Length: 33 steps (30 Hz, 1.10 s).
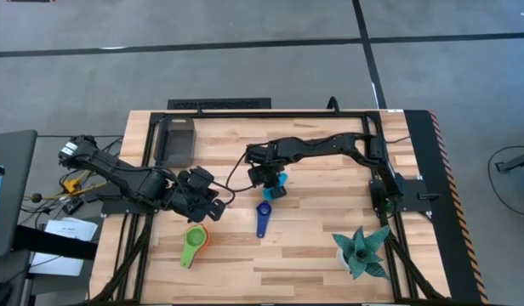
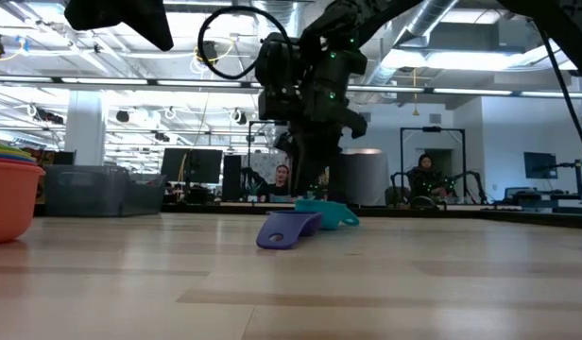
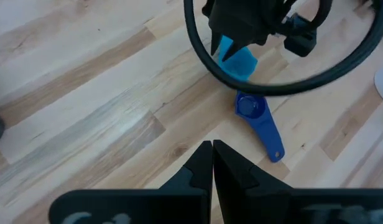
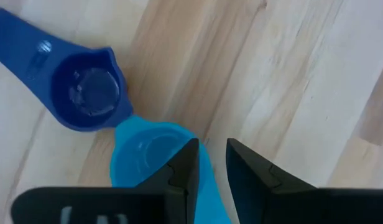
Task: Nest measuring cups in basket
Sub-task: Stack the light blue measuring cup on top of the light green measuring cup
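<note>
While the right gripper point(image 4: 208, 163) stands low over the middle of the counter point(image 1: 313, 238), its fingers are narrowed just above the light blue cup point(image 4: 148, 155), not gripping it. The dark blue cup point(image 1: 263, 218) lies just beside. The left gripper point(image 3: 212, 163), fingers pressed together and empty, hovers near the nested cups point(image 1: 194, 244). The basket point(image 1: 179, 139) sits at the far left corner.
</note>
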Available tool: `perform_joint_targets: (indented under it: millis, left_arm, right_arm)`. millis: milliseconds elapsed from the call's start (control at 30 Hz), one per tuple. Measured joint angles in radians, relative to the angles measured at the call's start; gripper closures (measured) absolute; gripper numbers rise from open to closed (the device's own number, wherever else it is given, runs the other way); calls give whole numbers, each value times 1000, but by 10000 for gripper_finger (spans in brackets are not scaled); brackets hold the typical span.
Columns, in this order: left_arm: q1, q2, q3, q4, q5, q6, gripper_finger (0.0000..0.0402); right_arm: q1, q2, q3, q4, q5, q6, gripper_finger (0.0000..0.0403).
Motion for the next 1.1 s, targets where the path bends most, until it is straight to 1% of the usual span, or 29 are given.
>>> perform_joint_targets:
  millis: [367,433,533,700,800,900,1100]
  left_arm:
    - [0,0,0,1,0,-6,401]
    - [0,0,0,1,0,-9,401]
    - [0,0,0,1,0,-9,401]
    - [0,0,0,1,1,-20,401]
    - [0,0,0,1,1,-21,401]
    - [0,0,0,1,1,-31,401]
    - [0,0,0,2,2,-35,401]
  right_arm:
    - [1,0,-13,8,14,0,299]
    - [1,0,-13,8,12,0,293]
    - [1,0,-13,10,2,-1,264]
    - [2,0,-13,28,13,-18,188]
    - [2,0,-13,24,28,-20,170]
    - [4,0,-13,26,30,-14,184]
    - [7,0,-21,40,29,-7,257]
